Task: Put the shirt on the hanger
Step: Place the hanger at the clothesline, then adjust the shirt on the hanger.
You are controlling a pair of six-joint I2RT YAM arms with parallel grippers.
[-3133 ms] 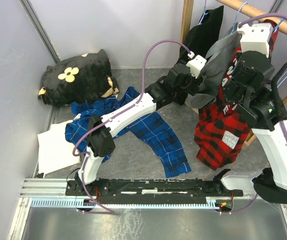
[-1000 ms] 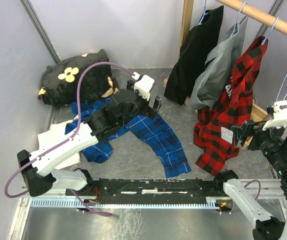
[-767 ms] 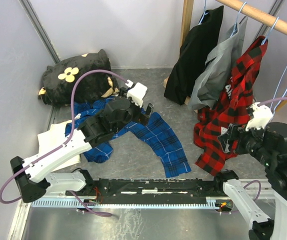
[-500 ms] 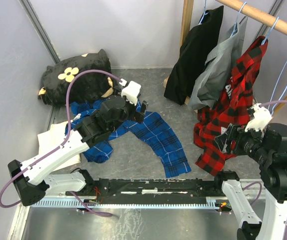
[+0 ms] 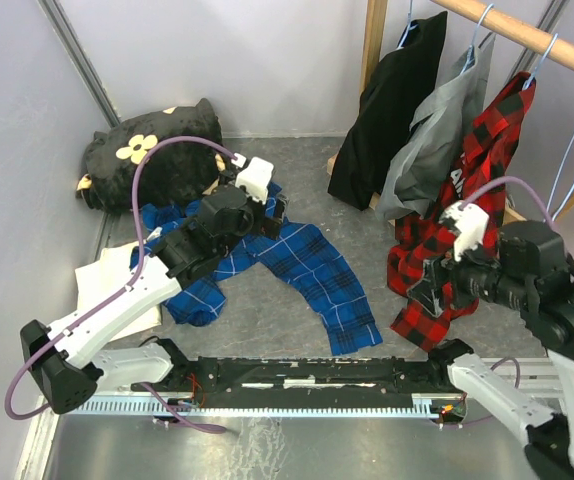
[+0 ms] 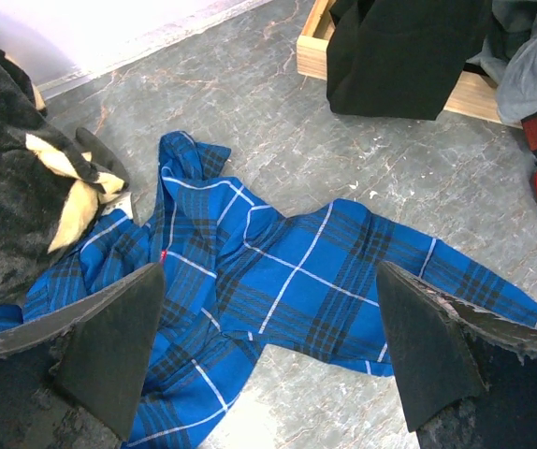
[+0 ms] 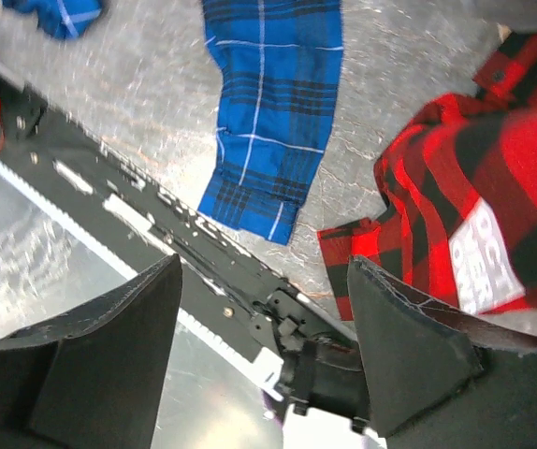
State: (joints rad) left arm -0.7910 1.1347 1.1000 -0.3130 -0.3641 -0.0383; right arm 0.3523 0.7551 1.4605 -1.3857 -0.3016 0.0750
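**Shirt on the rail.** The red-and-black plaid shirt (image 5: 472, 190) hangs from the wooden rod (image 5: 512, 30) on a light-blue wire hanger (image 5: 544, 52). Its lower edge is bunched on the table (image 5: 307, 165), and its white block lettering partly shows. The task reads as essentially done, though whether both shoulders sit squarely on the wire cannot be told. The right gripper (image 7: 264, 271), near the hem, has its fingers spread and empty. The left gripper (image 6: 270, 271), likewise spread and empty, hovers over a blue plaid shirt (image 5: 312, 265). A black garment (image 5: 392, 100) and a grey garment (image 5: 437, 140) hang alongside.
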